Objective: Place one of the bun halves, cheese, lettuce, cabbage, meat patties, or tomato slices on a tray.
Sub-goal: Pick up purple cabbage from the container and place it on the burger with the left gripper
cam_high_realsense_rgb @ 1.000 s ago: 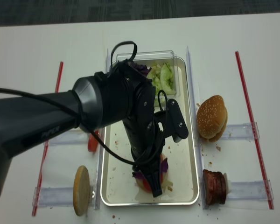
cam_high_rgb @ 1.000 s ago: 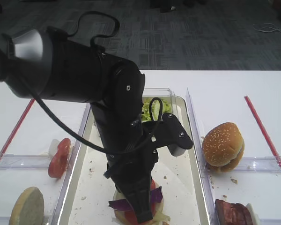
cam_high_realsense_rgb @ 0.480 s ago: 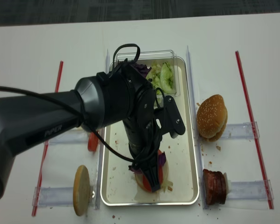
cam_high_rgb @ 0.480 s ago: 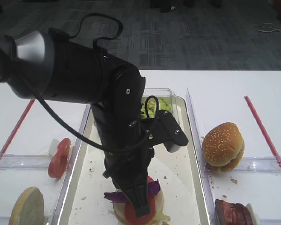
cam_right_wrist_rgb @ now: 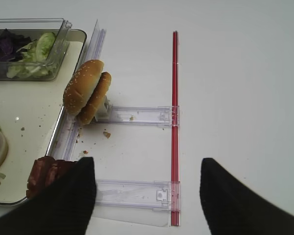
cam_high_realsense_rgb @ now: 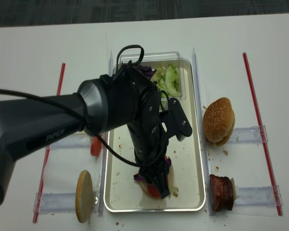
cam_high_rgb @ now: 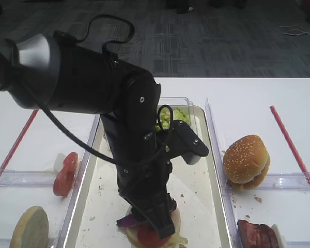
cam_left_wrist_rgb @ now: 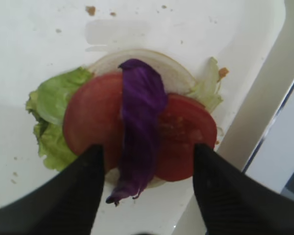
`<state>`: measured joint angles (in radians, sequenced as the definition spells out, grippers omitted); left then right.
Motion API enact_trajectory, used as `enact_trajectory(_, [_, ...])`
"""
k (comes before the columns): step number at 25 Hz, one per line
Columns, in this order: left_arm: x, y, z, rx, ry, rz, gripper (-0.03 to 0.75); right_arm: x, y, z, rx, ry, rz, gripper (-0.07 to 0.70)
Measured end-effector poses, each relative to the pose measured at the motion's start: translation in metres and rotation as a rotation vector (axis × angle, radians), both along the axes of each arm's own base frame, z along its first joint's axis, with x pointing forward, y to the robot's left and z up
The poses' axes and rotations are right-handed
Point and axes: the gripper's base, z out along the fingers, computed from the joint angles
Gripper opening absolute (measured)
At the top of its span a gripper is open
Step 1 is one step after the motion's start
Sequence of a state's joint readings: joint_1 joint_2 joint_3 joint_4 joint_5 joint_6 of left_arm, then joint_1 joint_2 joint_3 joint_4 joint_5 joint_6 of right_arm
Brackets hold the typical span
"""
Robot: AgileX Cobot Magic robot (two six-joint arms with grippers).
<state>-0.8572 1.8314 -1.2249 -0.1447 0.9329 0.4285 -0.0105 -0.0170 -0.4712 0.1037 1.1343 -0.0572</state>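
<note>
Realsense view: "Piper" lettering on the left arm (cam_high_realsense_rgb: 58,132), left gripper (cam_left_wrist_rgb: 144,191) jaws apart over the cabbage (cam_left_wrist_rgb: 139,142).

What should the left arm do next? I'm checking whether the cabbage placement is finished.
Probably lift the left gripper straight up. Its jaws stand open either side of the cabbage, which lies loose across the tomato slices on the tray, so nothing seems left to release.
</note>
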Motion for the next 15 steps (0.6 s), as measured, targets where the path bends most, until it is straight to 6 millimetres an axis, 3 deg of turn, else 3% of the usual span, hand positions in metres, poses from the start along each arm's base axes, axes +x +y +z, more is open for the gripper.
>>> enact_trajectory(7, [0.007,-0.006,0.015,-0.020,0.003,0.165,0.393,0.000,0.000,0.000,0.000,0.000,0.000,0.468])
enact_trajectory(15, [0.031,0.004,0.056,0.048,-0.002,0.395,0.393,0.000,0.000,0.000,0.000,0.000,0.000,0.468])
